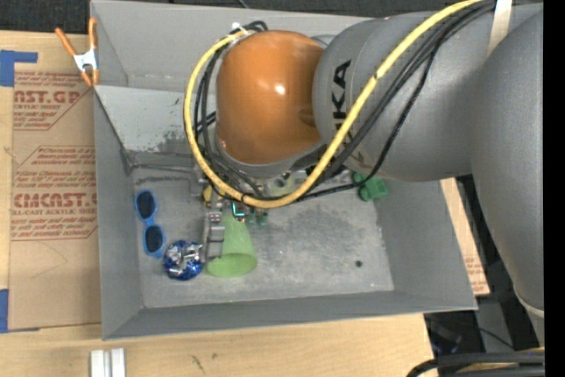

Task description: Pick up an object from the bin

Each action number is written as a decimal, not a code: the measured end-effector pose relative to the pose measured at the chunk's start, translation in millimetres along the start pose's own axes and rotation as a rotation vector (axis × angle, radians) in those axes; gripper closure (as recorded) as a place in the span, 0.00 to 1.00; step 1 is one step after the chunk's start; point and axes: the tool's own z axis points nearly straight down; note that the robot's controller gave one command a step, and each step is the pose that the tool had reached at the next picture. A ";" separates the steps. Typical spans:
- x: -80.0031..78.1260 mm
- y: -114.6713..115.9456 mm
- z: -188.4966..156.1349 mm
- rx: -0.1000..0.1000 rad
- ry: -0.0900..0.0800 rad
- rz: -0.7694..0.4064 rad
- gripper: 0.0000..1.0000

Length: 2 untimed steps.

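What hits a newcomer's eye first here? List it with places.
The arm's orange wrist cover looms over the grey bin. Under it the gripper is down beside a pale green cup lying on its side at the floor's lower left, with blue sunglasses farther toward the view's left.

Pale green cup [233, 253] at six o'clock in the scuffed grey bin [300, 300]. Blue sunglasses [147, 222] at eight o'clock, blue-and-silver crumpled lump [184, 260] at seven. Bright green piece [372, 188] at three o'clock.

One sunglasses [148, 223], one cup [234, 253], one ball [184, 260], one block [372, 188]
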 end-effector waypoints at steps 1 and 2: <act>3.5 -79.2 132.0 0.003 0.001 -0.083 0.00; 0.4 -75.3 126.9 -0.002 -0.011 -0.086 1.00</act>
